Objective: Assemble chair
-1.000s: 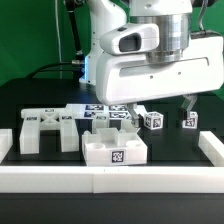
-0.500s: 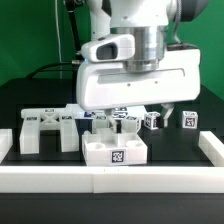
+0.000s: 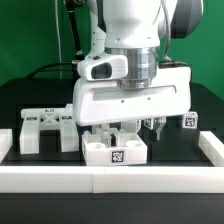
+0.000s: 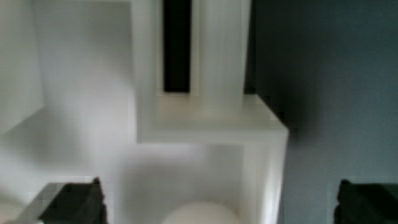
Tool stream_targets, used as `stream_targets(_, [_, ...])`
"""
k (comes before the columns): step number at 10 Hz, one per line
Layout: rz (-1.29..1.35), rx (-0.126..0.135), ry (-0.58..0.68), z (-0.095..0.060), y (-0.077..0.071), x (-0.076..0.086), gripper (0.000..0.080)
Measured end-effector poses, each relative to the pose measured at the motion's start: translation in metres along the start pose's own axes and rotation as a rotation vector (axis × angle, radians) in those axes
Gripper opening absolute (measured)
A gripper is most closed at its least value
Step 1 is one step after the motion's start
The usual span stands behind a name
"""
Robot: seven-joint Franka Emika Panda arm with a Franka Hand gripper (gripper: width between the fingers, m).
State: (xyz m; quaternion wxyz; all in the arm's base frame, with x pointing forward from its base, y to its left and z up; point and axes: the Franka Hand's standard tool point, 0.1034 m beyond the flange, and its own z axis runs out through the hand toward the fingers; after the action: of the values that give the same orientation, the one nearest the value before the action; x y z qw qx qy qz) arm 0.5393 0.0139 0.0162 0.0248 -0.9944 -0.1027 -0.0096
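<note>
A white blocky chair part [image 3: 115, 152] with a square tag on its front stands near the front rail in the exterior view. My gripper [image 3: 127, 131] hangs directly over it, open, with its fingers reaching down on either side of the part's right wall. In the wrist view the same white part [image 4: 205, 130] fills the middle, and the two dark fingertips [image 4: 71, 202] stand far apart on either side of its right wall with nothing pinched between them. I cannot tell whether they touch it. One white frame with two legs lies at the exterior view's left.
A small tagged leg block [image 3: 188, 121] sits at the exterior view's right, just beyond the hand. Low white border rails [image 3: 110, 181] run along the front and both sides. The arm's wide white hand hides the parts behind the middle.
The arm has moved toward the exterior view's left and come down over the front tagged part, now covering the flat pieces and a small block behind it. The gripper stayed open.
</note>
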Motion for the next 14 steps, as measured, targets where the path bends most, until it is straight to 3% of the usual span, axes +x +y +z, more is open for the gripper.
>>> stream_targets(2, [-0.001,0.001,-0.006,0.0048,-0.0005,-0.0024,0.0649])
stream_targets(4, [-0.001,0.002,-0.009,0.0066,-0.0006,-0.0034,0.0388])
stream_targets(5, [-0.001,0.002,-0.009,0.0066,-0.0006,-0.0034,0.0388])
stream_targets(7, [-0.001,0.002,-0.009,0.0066,-0.0006,-0.0034,0.0057])
stream_targets(14, [-0.002,0.002,-0.008,0.0060,-0.0005,-0.0027,0.0033])
